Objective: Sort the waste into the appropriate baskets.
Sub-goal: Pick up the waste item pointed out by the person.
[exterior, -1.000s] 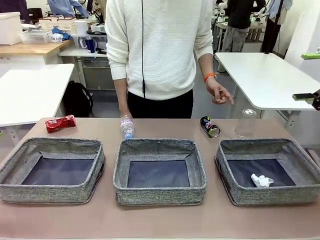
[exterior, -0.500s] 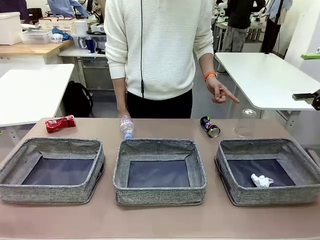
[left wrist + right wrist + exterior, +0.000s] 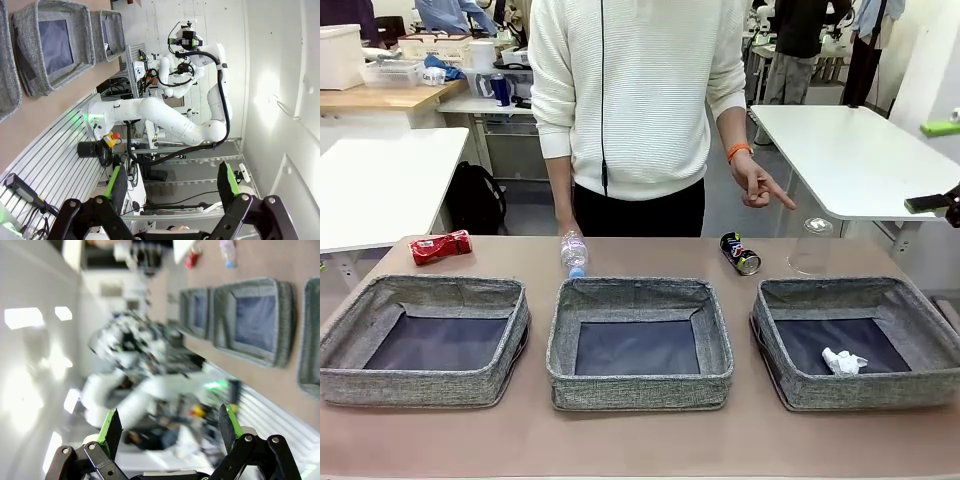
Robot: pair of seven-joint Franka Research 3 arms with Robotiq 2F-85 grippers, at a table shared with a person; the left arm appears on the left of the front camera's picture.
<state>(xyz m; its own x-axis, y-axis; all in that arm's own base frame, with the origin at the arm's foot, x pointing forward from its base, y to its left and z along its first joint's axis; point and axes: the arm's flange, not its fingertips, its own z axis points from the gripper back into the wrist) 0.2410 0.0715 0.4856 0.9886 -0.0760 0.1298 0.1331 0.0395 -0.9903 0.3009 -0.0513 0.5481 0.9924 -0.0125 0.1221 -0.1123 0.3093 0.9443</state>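
Person's hand [image 3: 757, 186], hanging from a bent arm, holds nothing, forefinger [image 3: 782, 199] stretched rightward and the rest curled, just beyond the table [image 3: 650, 440] at its far right, where a dark printed can [image 3: 741, 253] lies beside a clear plastic cup [image 3: 811, 246].

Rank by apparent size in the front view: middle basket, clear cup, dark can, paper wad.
1. Middle basket.
2. Clear cup.
3. Dark can and paper wad look alike; the wad lies nearer the camera, so unranked.

The right end effector [image 3: 170, 429] dipped slightly; the person's hand [image 3: 757, 186] now points.
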